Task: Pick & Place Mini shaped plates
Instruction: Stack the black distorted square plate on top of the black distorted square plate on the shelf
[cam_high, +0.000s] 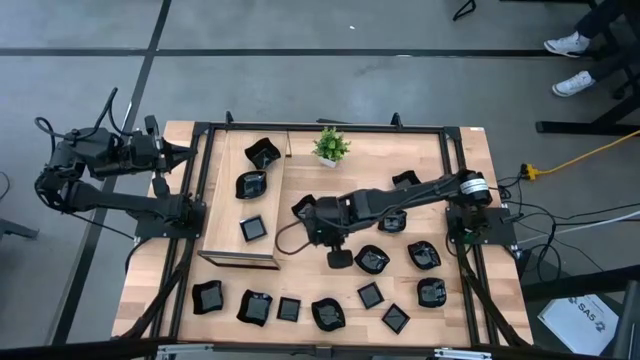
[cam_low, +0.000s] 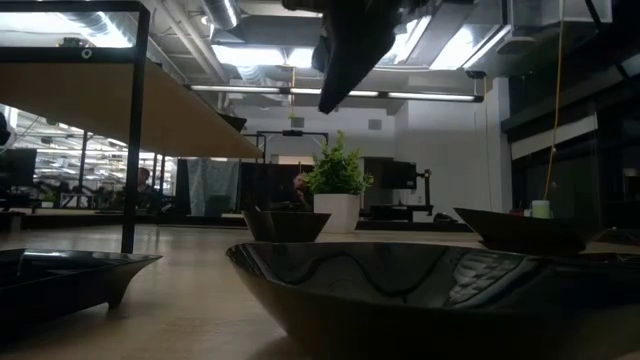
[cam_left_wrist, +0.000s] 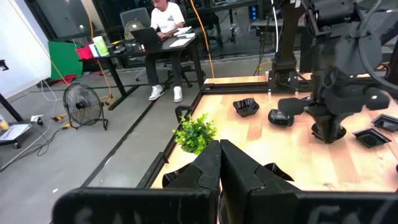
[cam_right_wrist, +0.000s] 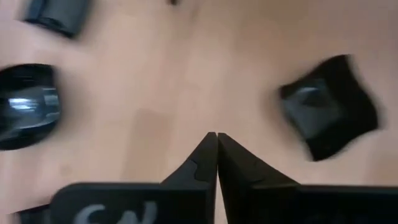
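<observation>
On floor paper (cam_high: 588, 322), "SAS".

One camera looks straight down on the table (cam_high: 300, 280), another skims its top; both catch the plant (cam_high: 330, 145).

1. A white sheet (cam_high: 588, 322) lies on the floor beyond the table's corner, well off to the side of the right arm's closed jaws; its print looks like "SAS" with a small mark, though the rest is too small to read.
2. Pale letters show on the wrist housing just behind the jaws in the right wrist view, cut off at the edge and unreadable.
3. Nothing else can be read.
</observation>
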